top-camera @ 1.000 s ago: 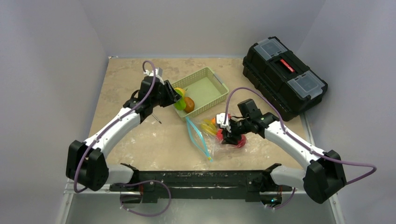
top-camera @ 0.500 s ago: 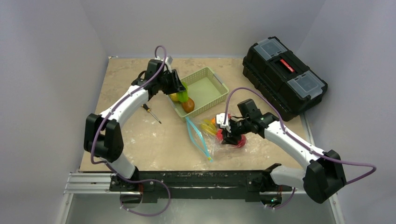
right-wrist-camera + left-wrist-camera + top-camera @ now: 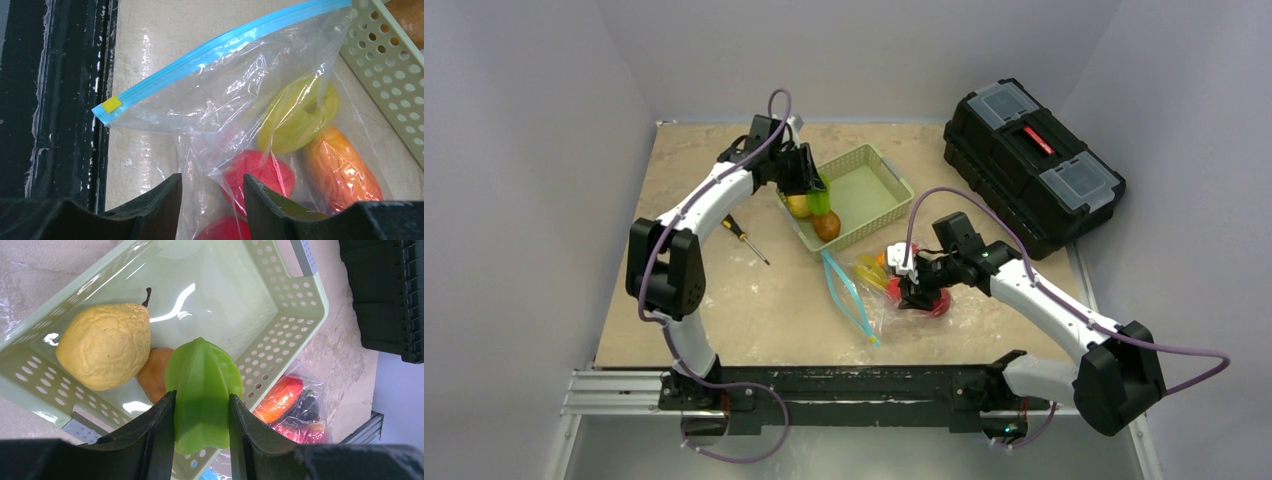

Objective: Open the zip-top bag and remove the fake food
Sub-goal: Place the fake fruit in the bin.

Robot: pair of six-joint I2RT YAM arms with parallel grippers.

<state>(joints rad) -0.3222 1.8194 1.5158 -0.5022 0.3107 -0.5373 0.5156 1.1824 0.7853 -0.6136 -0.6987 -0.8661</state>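
Left gripper [image 3: 201, 401]: jaws clamped on a green star-shaped piece [image 3: 200, 372], held above the end of the green basket [image 3: 280, 330] where a yellow pear [image 3: 102, 345] and an orange piece [image 3: 152, 380] lie. That looks like the drop-off spot.

Right gripper [image 3: 210, 182]: jaws part-way apart, empty above the zip-top bag [image 3: 225, 100] on the table [image 3: 150, 50]. It's not a real clamp; can't tell if it's there to anchor the bag. Yellow, orange and red fake food [image 3: 300, 112] sits inside it.
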